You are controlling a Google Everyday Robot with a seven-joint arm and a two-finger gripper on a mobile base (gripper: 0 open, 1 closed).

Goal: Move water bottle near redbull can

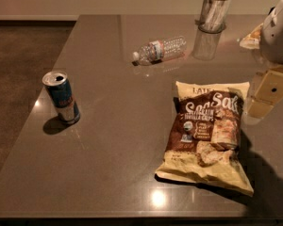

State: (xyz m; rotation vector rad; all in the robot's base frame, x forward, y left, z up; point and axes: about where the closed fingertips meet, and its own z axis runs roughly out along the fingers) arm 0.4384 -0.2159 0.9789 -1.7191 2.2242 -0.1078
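The water bottle [159, 51] lies on its side at the back middle of the grey table [113, 154], its white cap pointing left. The redbull can [61, 97], blue and silver with an open silver top, stands upright at the table's left side, well apart from the bottle. My gripper [266, 94] hangs at the right edge of the view, above the table and just right of the chip bag, far from both bottle and can. It holds nothing that I can see.
A yellow and brown tortilla chip bag [207, 133] lies flat at the front right. A tall clear glass tumbler [210, 20] stands just right of the bottle. A small pale packet [251, 36] lies at the back right, beside my white arm [279, 29].
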